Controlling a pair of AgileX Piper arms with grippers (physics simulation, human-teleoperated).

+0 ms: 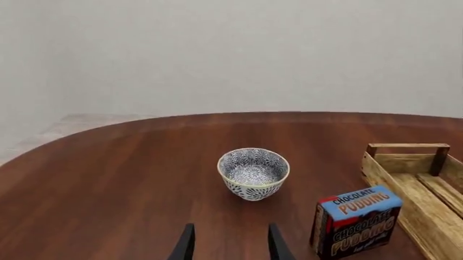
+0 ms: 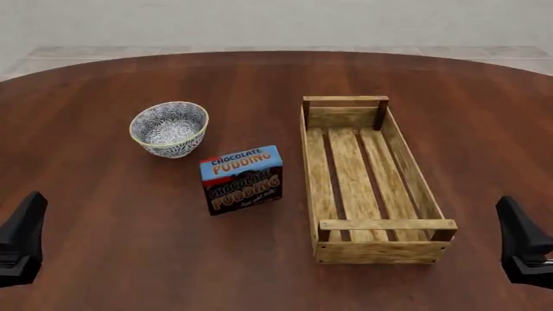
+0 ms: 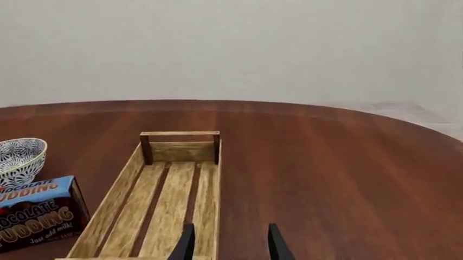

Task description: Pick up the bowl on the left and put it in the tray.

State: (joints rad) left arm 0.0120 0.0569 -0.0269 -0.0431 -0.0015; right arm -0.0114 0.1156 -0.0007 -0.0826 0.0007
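The blue-and-white floral bowl (image 2: 169,128) stands upright on the table's left half, with nothing in it. The long light-wood slatted tray (image 2: 384,225) lies right of centre and holds nothing. My left gripper (image 2: 24,230) hovers at the near left edge, well short of the bowl. In the left wrist view its open fingers (image 1: 186,245) point toward the bowl (image 1: 253,173), and the tray's end rail (image 1: 407,146) shows off to one side. My right gripper (image 2: 519,230) hovers at the near right edge, open. Its wrist view looks along the tray (image 3: 181,151), with the bowl (image 3: 18,158) at the picture's edge.
A blue chocolate pudding box (image 2: 242,179) stands upright between the bowl and the tray, slightly nearer to me than the bowl. It also shows in both wrist views (image 1: 356,221) (image 3: 36,214). The round dark-wood table (image 2: 129,246) ends at a curved far edge.
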